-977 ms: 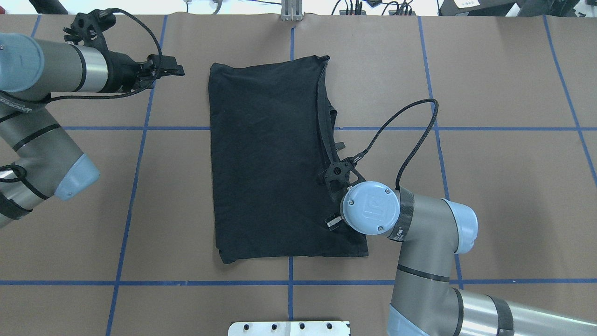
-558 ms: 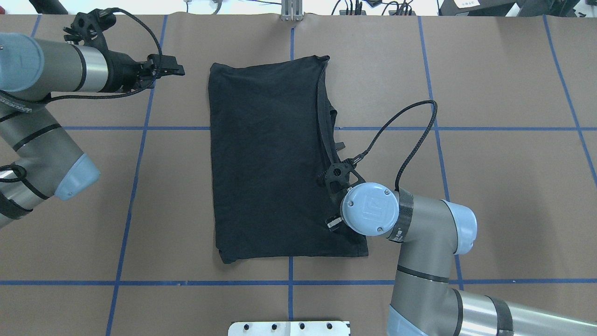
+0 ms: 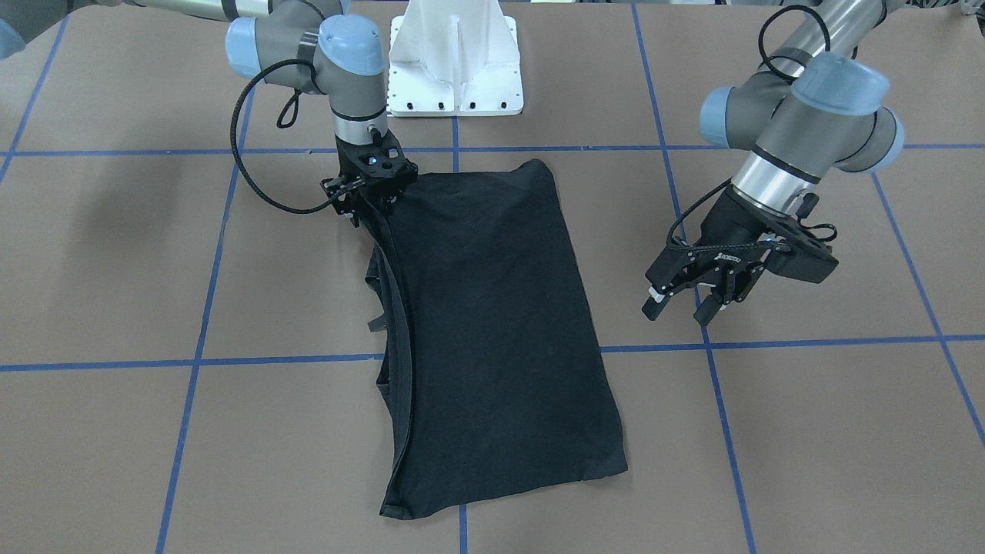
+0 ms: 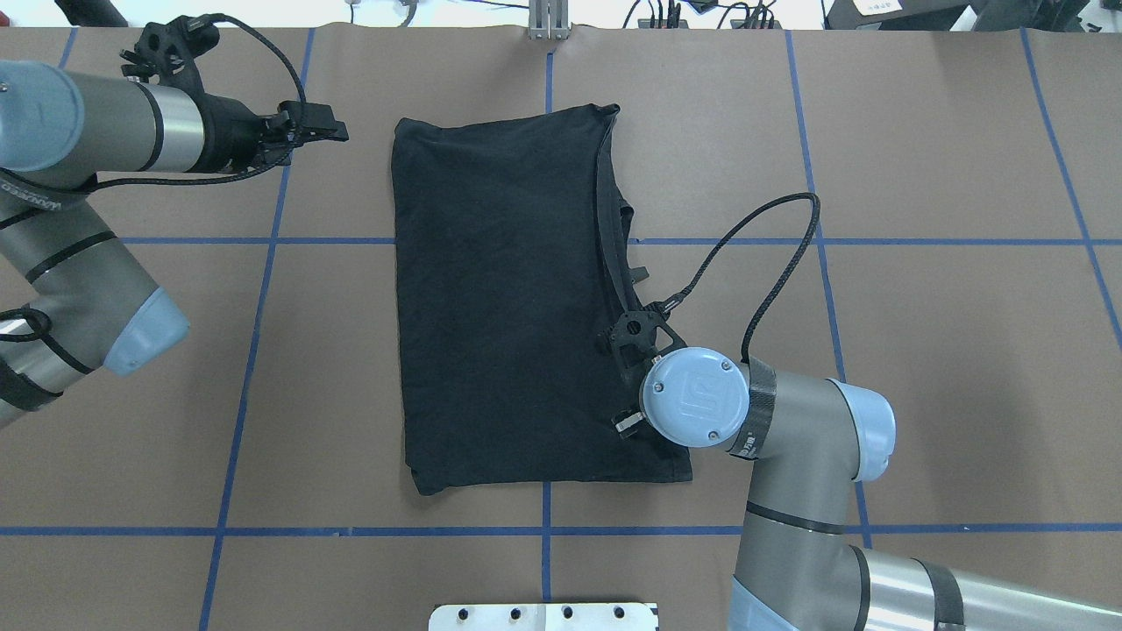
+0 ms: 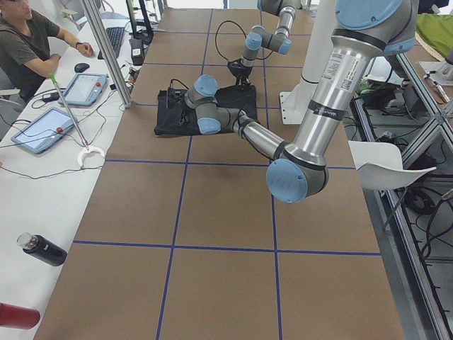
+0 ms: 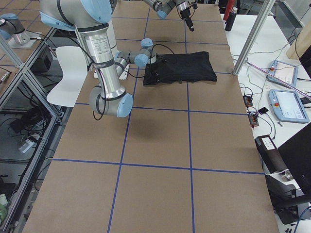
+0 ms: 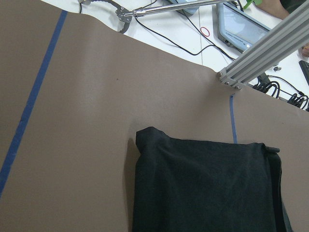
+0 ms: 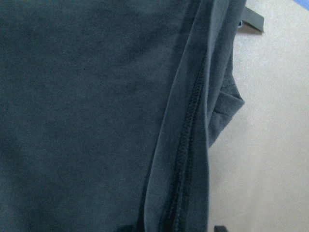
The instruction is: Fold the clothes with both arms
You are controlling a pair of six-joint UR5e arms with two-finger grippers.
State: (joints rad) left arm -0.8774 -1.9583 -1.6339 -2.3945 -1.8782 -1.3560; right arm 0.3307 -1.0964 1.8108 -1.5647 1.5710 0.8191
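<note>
Barely any motion over the last second: just a small creep of the right gripper (image 3: 369, 201) toward the robot's side along the layered edge of the black T-shirt (image 4: 500, 298), with its cable (image 4: 771, 254) drooping a touch lower and the cloth undisturbed. Folded to a long rectangle, plain black side up, lying flat mid-tabletop (image 4: 947, 350) over the blue tape grid (image 4: 263, 241). Down low at that layered edge now, near the corner closest to the robot. Two dark tip slivers at the bottom of the right wrist view, apart, with the stitched hem (image 8: 186, 145) between them, so jaws spread and straddling by the look of it, nothing pinched yet. On the opposite side, left gripper (image 3: 683, 306) hanging above bare paper, well apart from the shirt's clean folded edge, jaws spread and empty. Probably lining up a grasp for the next fold. To do it well: go low enough to catch every layer, not only the top hem; close squarely across the stitching; bring the left gripper to a matching corner before lifting, and carry both ends level. Mind the loose tab (image 4: 640, 273) poking out past the edge, easy to snag or leave behind. Bare brown tabletop along both long sides for the swing; only the white pedestal base (image 3: 455, 69) near the robot-side end.
</note>
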